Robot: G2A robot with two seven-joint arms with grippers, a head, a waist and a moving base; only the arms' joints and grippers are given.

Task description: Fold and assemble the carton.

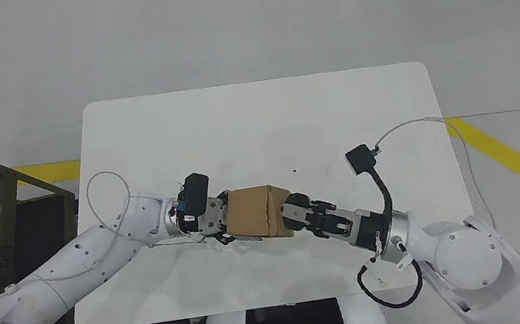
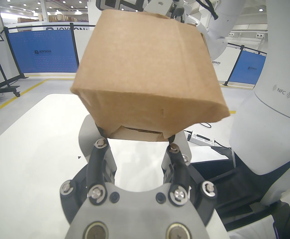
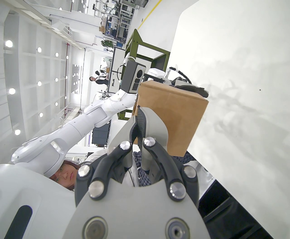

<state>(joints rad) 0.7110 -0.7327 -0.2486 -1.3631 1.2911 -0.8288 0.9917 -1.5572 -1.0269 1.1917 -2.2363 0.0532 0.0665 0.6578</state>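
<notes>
Spanning the brown carton (image 1: 256,213) from opposite ends above the white counter (image 1: 234,125), the left hand (image 1: 216,216) and right hand (image 1: 293,214) face each other. From the left wrist, that hand's fingers (image 2: 87,135) spread wide, tips clasping the tilted carton straight ahead. From the right wrist, its fingers (image 3: 156,126) pinch shut on the carton's near edge, with the left hand at the far end.

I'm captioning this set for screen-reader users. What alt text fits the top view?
A brown cardboard carton is held between the left gripper and the right gripper, one at each end, over the near part of a white table. A dark green rack stands on the floor to the robot's left.
</notes>
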